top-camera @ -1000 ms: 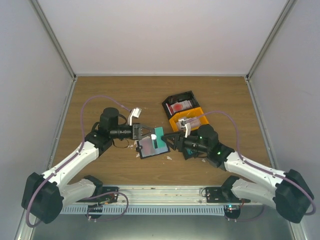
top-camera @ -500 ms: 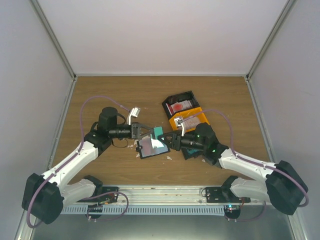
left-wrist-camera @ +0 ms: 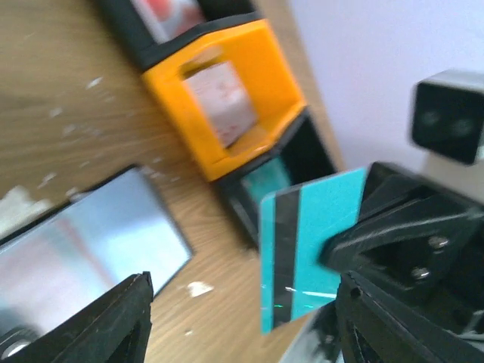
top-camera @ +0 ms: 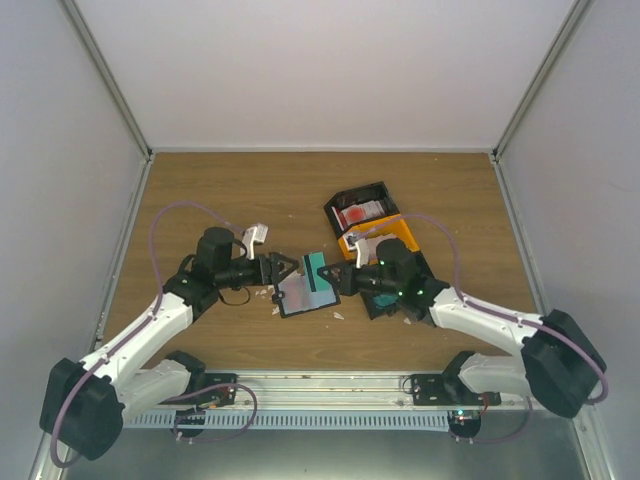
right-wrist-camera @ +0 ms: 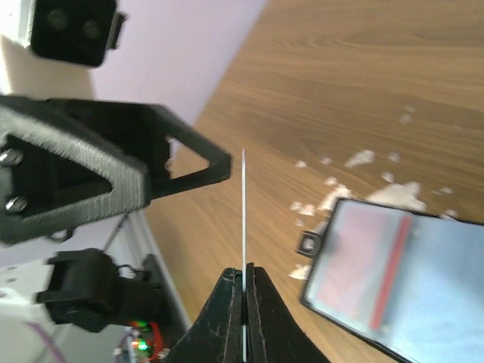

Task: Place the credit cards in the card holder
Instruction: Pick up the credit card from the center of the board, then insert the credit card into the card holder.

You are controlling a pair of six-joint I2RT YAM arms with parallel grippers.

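From above, the right gripper (top-camera: pixel 338 277) pinches a teal credit card (top-camera: pixel 319 270) at a slant above the open card holder (top-camera: pixel 303 294), which lies flat on the table (top-camera: pixel 230 190) between the two arms. The left gripper (top-camera: pixel 288 268) faces it from the other side, jaws spread, tips just beside the card.

The left wrist camera shows its own fingers (left-wrist-camera: pixel 113 321) standing wide apart. The teal card, dark stripe showing, sits ahead of them, clamped by the right gripper. The holder's shiny pocket lies lower left, and an orange tray (left-wrist-camera: pixel 281 91) stands behind.

In the right wrist camera the card is a thin upright line rising from fingers pressed tight on it. One left finger is just beside it, and the holder is at lower right among white scraps (right-wrist-camera: pixel 363 159).
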